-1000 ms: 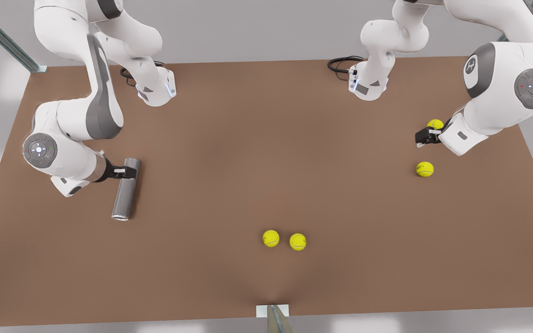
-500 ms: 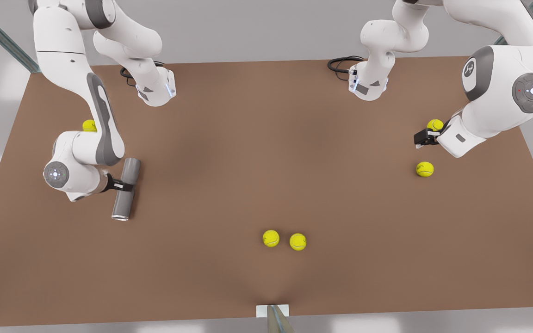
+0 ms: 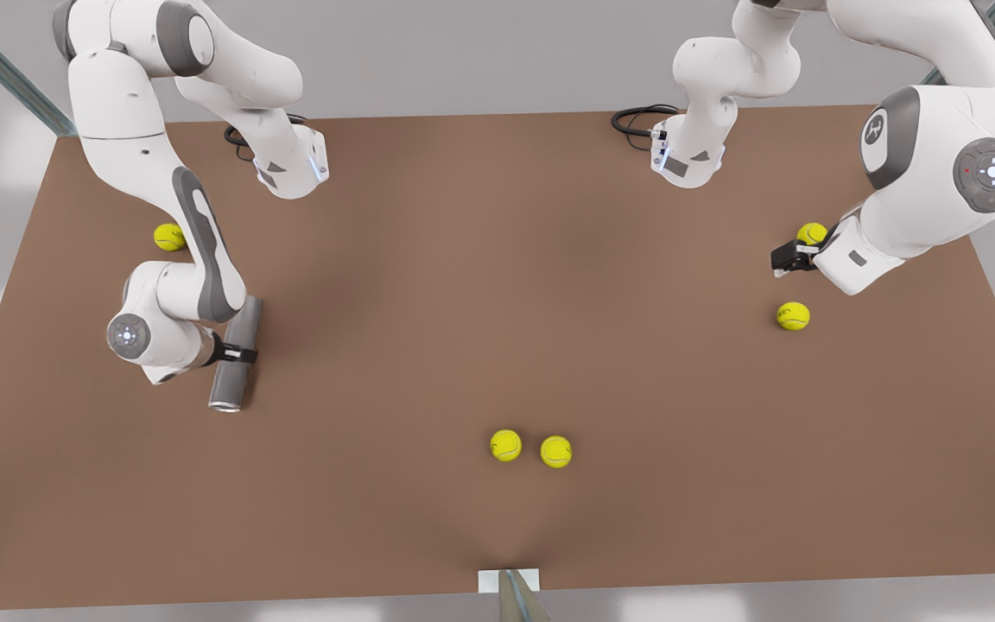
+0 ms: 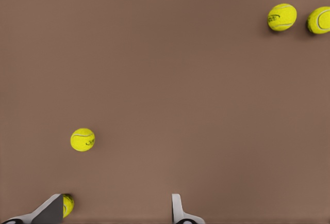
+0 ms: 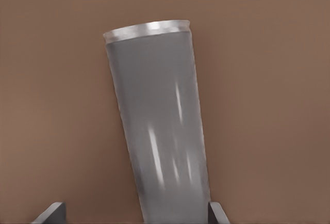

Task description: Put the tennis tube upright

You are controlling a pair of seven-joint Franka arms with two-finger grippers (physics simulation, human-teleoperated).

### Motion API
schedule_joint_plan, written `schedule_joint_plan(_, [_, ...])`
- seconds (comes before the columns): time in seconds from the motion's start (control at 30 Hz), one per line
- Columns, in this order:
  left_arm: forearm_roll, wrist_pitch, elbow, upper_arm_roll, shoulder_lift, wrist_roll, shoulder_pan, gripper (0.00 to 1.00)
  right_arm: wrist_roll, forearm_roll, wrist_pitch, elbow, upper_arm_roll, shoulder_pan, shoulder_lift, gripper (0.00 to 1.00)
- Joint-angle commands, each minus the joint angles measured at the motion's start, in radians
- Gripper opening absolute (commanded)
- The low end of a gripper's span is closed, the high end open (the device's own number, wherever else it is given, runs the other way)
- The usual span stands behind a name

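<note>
Matte brown table [image 3: 480, 285]: right gripper [image 3: 237, 353] straddles the smooth grey tennis tube [image 3: 234, 354], unclamped; left gripper [image 3: 787, 259] spread, empty.

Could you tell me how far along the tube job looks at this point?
Early. Done: the right gripper has reached the tennis tube, its fingers straddling the body. In hand: closing on it; contact can't be confirmed. Left: the tube lies flat on the table, so lifting it upright remains. The left gripper waits, open, beside a tennis ball.
</note>
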Motion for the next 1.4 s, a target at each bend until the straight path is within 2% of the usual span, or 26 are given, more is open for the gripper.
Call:
schedule_joint_plan(0.0, [0.001, 0.001, 0.0, 0.0, 0.0, 0.0, 0.0, 1.0, 0.0, 0.0, 0.005, -0.01, 0.0, 0.002, -0.002, 1.0])
schedule_joint_plan(0.67, [0.0, -0.008, -0.002, -0.003, 0.008, 0.0, 0.0, 1.0, -0.017, -0.025, 0.085, -0.053, 0.0, -0.034, 0.025, 1.0])
schedule_joint_plan(0.83, [0.0, -0.008, -0.002, -0.003, 0.008, -0.002, -0.003, 1.0, -0.017, -0.025, 0.174, -0.105, 0.0, -0.037, 0.034, 1.0])
schedule_joint_plan(1.37, [0.0, -0.007, -0.002, -0.003, 0.014, -0.002, -0.002, 1.0, -0.017, -0.025, 0.185, -0.105, 0.0, -0.042, 0.067, 1.0])
